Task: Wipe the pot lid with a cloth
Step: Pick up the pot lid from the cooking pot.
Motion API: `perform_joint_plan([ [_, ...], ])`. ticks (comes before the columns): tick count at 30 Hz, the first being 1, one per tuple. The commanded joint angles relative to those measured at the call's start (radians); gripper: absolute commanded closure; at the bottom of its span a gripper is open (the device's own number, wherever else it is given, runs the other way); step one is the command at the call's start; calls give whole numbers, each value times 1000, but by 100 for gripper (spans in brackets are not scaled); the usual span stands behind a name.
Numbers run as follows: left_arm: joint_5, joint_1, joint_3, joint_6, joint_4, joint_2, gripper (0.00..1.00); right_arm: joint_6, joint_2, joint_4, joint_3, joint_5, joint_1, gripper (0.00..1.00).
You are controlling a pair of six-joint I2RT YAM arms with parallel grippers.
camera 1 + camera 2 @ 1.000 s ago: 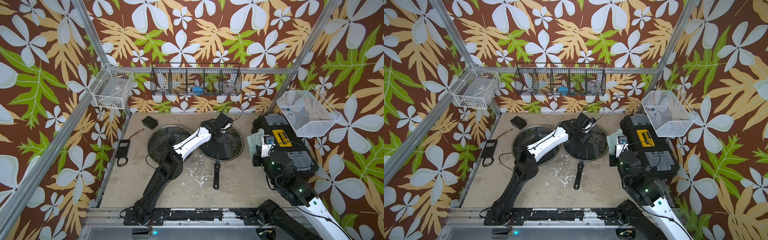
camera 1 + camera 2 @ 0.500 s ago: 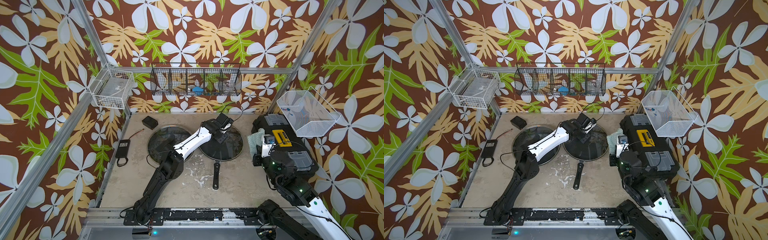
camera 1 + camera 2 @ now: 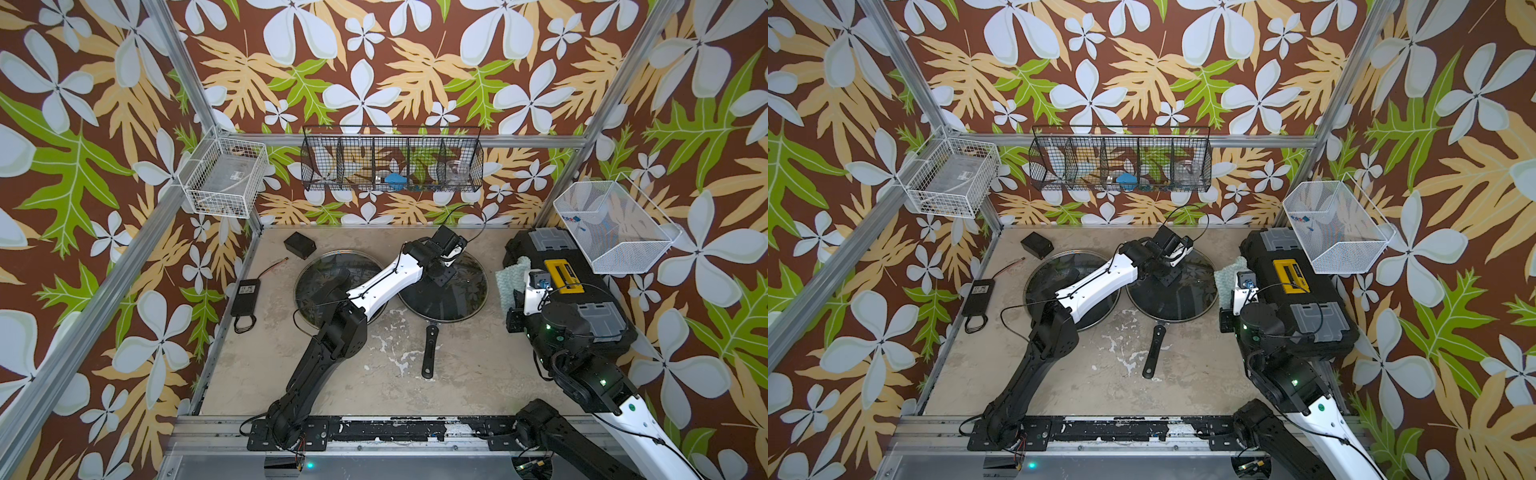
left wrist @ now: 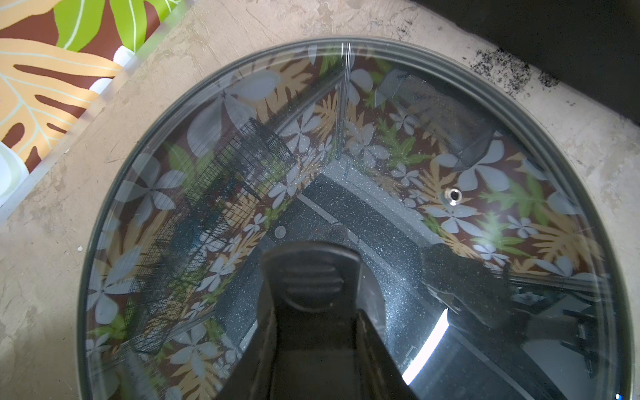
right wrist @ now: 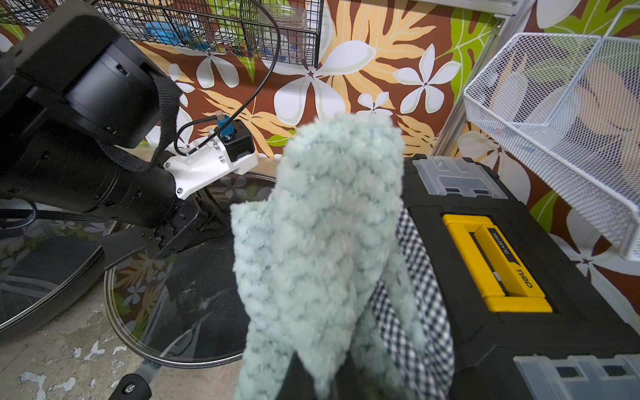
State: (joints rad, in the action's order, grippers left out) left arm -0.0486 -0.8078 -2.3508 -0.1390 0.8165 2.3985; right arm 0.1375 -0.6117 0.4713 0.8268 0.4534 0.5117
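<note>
Right pincer [image 5: 318, 377] clamped on small pale teal nubby cloth [image 5: 322, 242], fabric spreading out past jaws, just beside round metal-rimmed glass pot lid [image 3: 463, 293]. Left pincer [image 3: 441, 272] closed on lid's ridged black knob [image 4: 308, 277].

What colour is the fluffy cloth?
Pale teal-green. The cloth shows best in the right wrist view.

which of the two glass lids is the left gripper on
The lid sitting on the frying pan, nearer the toolbox: the left gripper is shut on its centre knob. The other glass lid sits on another dark pan or pot.
</note>
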Motion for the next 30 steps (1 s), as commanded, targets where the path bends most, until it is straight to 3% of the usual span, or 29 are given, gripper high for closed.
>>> perform_joint_plan([
  [1, -5, -2, 1, -8, 117, 17, 100, -5, 0, -14, 6, 22, 1, 100],
  [5, -1, -1, 2, 36, 30, -30, 100, -3, 0, -16, 3, 21, 1, 100],
  [10, 57, 2, 120, 109, -149, -144, 100, 2, 0, -15, 2, 17, 1, 100],
  [20, 72, 22, 206, 180, -282, -212, 100, 16, 0, -16, 2, 7, 1, 100],
  [30, 216, 84, 532, 317, -627, -445, 100, 30, 71, -94, -6, -68, 1, 100],
])
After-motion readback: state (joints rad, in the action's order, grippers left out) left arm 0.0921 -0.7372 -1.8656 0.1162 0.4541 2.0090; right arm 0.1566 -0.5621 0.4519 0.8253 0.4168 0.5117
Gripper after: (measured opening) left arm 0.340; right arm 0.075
